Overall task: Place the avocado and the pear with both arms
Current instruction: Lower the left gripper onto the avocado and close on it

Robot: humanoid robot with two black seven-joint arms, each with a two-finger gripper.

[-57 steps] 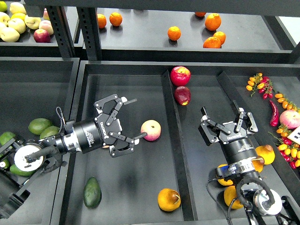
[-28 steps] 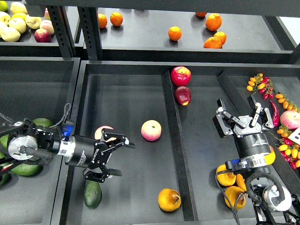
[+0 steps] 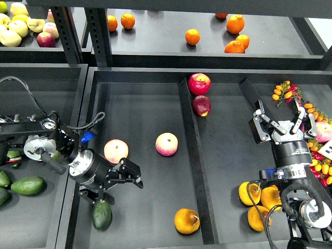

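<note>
The dark green avocado [image 3: 102, 215] lies at the front left of the middle tray [image 3: 140, 109]. The golden pear [image 3: 187, 220], with a brownish patch, lies at the front of the same tray next to the divider. My left gripper [image 3: 116, 188] is open and empty. It hovers just above and right of the avocado, with its lower finger [image 3: 97, 196] close to the fruit. My right gripper [image 3: 282, 120] is open and empty over the right tray, well away from the pear.
Two pink-yellow peaches [image 3: 116, 151] [image 3: 167, 144] lie mid-tray. Two red apples [image 3: 199, 83] sit by the divider [image 3: 189, 155]. Several orange-yellow fruits [image 3: 259, 199] lie under my right arm. Green fruits [image 3: 27, 185] fill the left bin. Oranges [image 3: 193, 36] sit on the back shelf, chillies and small tomatoes [image 3: 303, 122] at far right.
My left arm has drawn back to the left and down, bringing its open gripper from the peaches to just above the avocado. My right gripper has moved right and away, staying open.
</note>
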